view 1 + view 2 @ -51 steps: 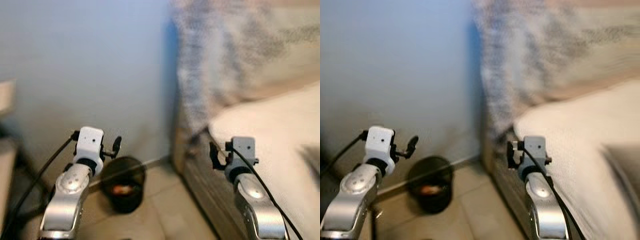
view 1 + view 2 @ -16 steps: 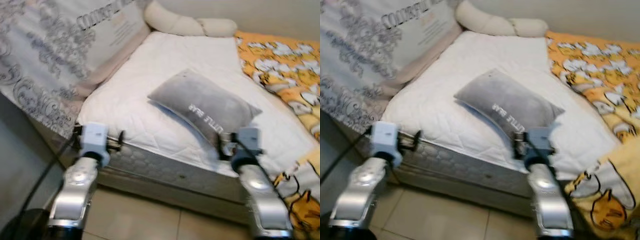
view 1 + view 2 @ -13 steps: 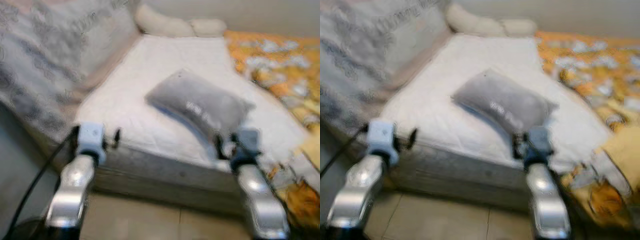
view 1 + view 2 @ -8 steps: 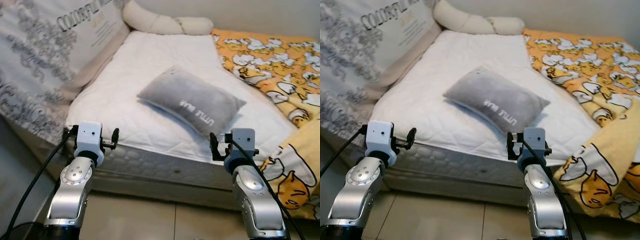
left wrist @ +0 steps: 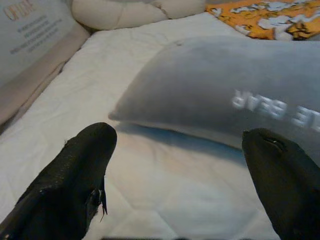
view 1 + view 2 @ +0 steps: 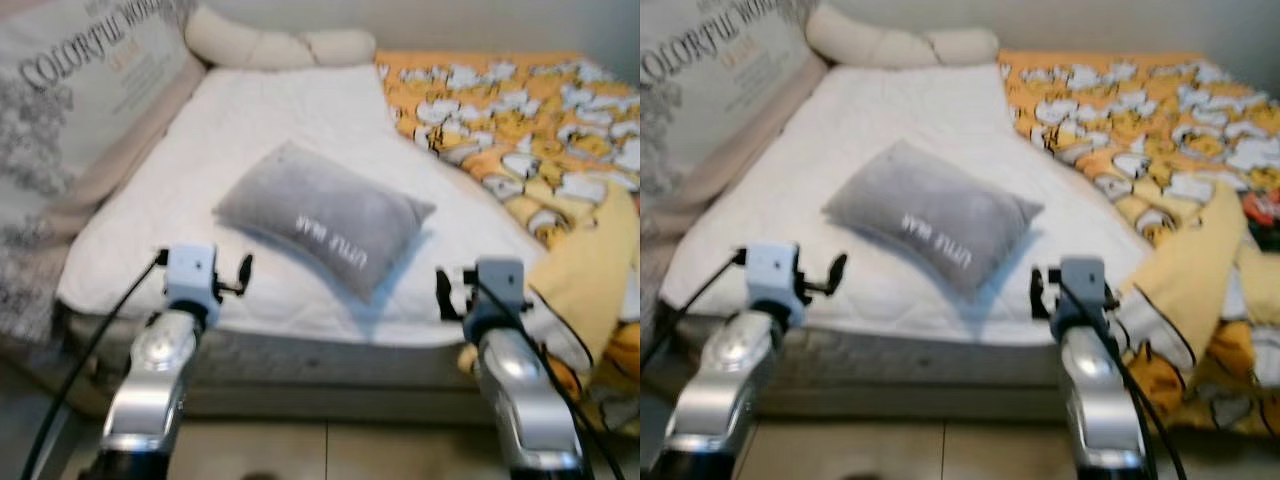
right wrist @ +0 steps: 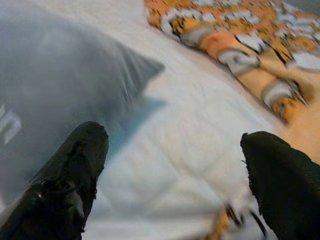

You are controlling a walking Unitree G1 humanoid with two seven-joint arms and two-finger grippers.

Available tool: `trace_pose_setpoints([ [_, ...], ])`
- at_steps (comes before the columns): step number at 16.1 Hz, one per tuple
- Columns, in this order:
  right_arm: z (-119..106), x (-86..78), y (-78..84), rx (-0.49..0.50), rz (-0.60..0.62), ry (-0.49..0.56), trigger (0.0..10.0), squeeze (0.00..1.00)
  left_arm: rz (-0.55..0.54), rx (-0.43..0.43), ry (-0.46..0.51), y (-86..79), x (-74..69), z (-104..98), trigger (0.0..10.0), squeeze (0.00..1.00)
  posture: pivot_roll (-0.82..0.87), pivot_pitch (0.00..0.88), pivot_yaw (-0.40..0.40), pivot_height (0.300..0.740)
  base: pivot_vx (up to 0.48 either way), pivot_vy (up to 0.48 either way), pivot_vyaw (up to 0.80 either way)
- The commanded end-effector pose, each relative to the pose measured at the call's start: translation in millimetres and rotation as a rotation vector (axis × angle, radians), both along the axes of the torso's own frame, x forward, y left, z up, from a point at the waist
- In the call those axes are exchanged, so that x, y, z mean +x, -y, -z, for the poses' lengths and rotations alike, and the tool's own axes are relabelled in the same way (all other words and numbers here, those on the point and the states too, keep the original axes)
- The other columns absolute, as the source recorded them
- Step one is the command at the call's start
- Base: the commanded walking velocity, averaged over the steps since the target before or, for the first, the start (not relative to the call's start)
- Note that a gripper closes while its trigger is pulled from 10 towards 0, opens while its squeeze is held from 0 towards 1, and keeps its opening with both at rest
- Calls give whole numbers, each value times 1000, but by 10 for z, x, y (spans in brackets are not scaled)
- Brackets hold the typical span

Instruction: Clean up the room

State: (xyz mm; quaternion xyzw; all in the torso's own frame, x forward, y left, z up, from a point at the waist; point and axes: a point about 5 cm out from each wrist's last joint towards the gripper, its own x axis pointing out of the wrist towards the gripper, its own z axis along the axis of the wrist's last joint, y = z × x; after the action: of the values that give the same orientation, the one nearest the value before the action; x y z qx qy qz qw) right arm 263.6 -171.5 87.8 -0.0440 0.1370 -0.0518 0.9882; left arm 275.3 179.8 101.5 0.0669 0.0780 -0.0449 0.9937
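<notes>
Floor: pale tiles (image 6: 330, 452) ran along the near edge, in front of the bed.
Left gripper: the left gripper (image 5: 180, 150) was raised at the near edge of the mattress, left of centre; its two black fingers (image 5: 80, 170) stood wide apart with nothing between them, pointing toward the grey pillow.
Right gripper: the right gripper (image 7: 175, 165) was raised at the near edge on the right; its fingers (image 7: 70, 175) were likewise spread and empty, with the pillow's corner and the blanket ahead of them.
Bed: a white quilted mattress (image 6: 290, 120) stretched from near to far, its bare side panel facing the robot.
Grey pillow: the grey pillow (image 6: 322, 218) lay flat and slanted on the middle of the mattress, white lettering on its top, between the two arms and a little beyond them.
Blanket: an orange and yellow cartoon-print blanket (image 6: 1160, 130) covered the right side of the bed, and its yellow edge hung over the near right corner beside the right arm.
Printed cushion: a large pale cushion (image 6: 70, 90) with grey lettering and scrollwork leaned along the left side.
Bolster: a cream bolster (image 6: 895, 45) lay across the far end of the mattress.
</notes>
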Motion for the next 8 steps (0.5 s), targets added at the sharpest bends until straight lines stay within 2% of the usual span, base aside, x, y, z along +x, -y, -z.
trace_pose_setpoints([
  [1,-34,27,-76,5,-34,16,10000,0,-20,11,5,-58,16,-22,10000,0,-40,0,3,740,345,0,0],
  [6,-73,43,-162,2,-134,38,10000,0,-40,16,8,-82,31,-29,10000,0,-41,0,6,740,339,0,0],
  [8,-77,44,-204,-37,-188,33,10000,0,-42,17,8,-84,33,-31,10000,0,-41,0,7,740,324,0,800],
])
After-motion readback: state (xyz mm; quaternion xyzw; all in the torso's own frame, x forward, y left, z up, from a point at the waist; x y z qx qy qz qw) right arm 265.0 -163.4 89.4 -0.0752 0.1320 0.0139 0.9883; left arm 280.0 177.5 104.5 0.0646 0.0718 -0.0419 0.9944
